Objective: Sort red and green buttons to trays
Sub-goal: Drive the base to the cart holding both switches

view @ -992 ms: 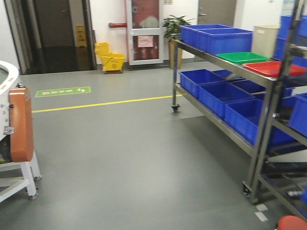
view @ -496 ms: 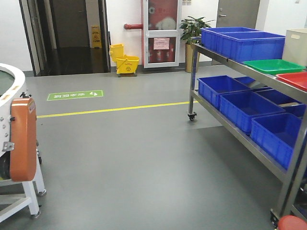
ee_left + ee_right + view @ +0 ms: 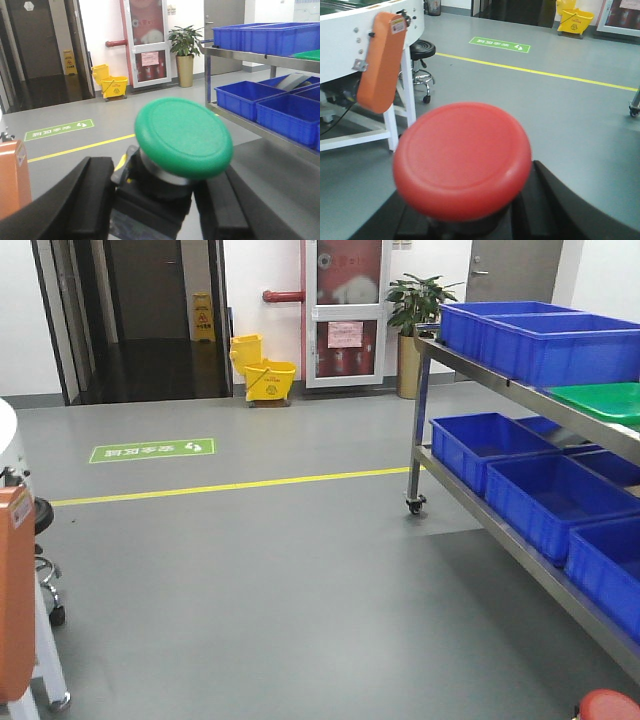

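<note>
Clearly, the left gripper (image 3: 155, 205) is closed on the green button (image 3: 182, 137): its two black, matte fingers (image 3: 82, 200) press on both sides of the dark blocky base. The round, smooth green cap sits above them, a little tilted, with a silver collar under it. The right gripper (image 3: 465, 227) holds the red button (image 3: 462, 157) in the same manner. The wide, slightly domed red cap covers most of its dark base, and a dark finger shows on each side, so the jaws look narrowed around the base. Both buttons are in the air above the grey, smooth floor (image 3: 280, 580), apart from the shelves. The green tray (image 3: 605, 400), shallow and glossy, lies on the top shelf of the steel rack (image 3: 500, 385) at the right edge of the front view, just beside the deep blue crates (image 3: 560, 345) of hard plastic. Only a part of the tray is inside the picture. More blue crates stand in a row on the lower shelf. A thin yellow line (image 3: 230, 485) crosses the floor, and a yellow mop bucket (image 3: 268, 378) stands at the far wall. In the right wrist view, an orange rounded panel (image 3: 382, 60) hangs on a white frame near a black stool (image 3: 422, 50).
</note>
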Available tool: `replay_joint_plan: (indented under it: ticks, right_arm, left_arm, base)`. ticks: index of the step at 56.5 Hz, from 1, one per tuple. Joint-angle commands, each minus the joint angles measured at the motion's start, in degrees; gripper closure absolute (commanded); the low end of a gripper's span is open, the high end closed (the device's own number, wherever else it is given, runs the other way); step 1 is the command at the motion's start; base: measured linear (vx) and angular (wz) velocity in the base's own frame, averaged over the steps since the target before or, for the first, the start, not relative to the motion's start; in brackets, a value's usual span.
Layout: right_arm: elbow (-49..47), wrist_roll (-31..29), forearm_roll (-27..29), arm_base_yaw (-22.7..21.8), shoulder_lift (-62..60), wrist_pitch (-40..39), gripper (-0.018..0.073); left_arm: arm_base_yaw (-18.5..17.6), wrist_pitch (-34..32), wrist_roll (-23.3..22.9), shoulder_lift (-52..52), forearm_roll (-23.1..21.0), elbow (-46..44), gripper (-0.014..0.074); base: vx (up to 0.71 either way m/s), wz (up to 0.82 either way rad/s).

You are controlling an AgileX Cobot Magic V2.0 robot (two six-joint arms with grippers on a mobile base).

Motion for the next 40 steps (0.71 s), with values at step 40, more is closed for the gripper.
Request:
replay_joint_plan:
  ticks: [40]
  right_arm:
    - [-1.73, -0.04, -0.68, -0.24, 0.00, 1.00, 0.0567]
  left_arm:
    - [-0.28, -4.26, -0.46, 0.14, -0.44, -1.95, 0.0596]
  base:
    - [0.66, -0.04]
